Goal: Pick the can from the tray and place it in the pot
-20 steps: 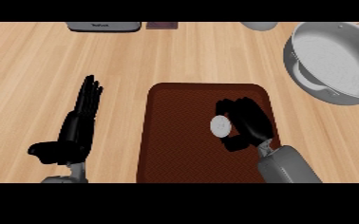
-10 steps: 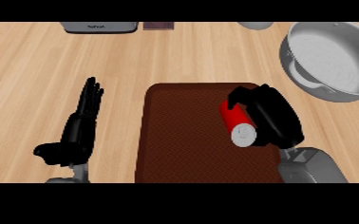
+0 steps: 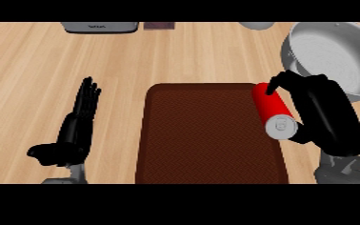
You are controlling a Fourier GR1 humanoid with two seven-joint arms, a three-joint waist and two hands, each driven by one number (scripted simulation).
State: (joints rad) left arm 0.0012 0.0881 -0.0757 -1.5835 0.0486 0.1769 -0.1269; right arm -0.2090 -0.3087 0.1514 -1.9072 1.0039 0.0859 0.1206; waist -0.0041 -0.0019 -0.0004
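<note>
Gripping the can, the right hand has its fingers and thumb curled round the red body from the outer side. A fingertip shows over the can's far end. The silver end face points back toward the wrist and shows below the fingers. This side wrap leaves the end face uncovered, so the can's attitude can be read in the head view.

The can sits against the inner side of the right hand, tilted rather than upright. It lies over the right edge of the tray. The view does not show whether it has cleared the tray surface. The rest of the tray lies to the inside of the hand, toward the robot's middle.

The pot stands ahead of the right hand, just beyond the fingertips and apart from the can. Its open mouth faces up. Judged from this layout, the pick step is complete or nearly so, and the carry to the pot remains. A short travel forward and to the right should put the can over the rim. The tilt may need correcting if the can is to enter end first.

The left hand rests on the counter, well apart from the tray's left edge. Its fingers are straight and it holds nothing, which keeps it out of the working path.
</note>
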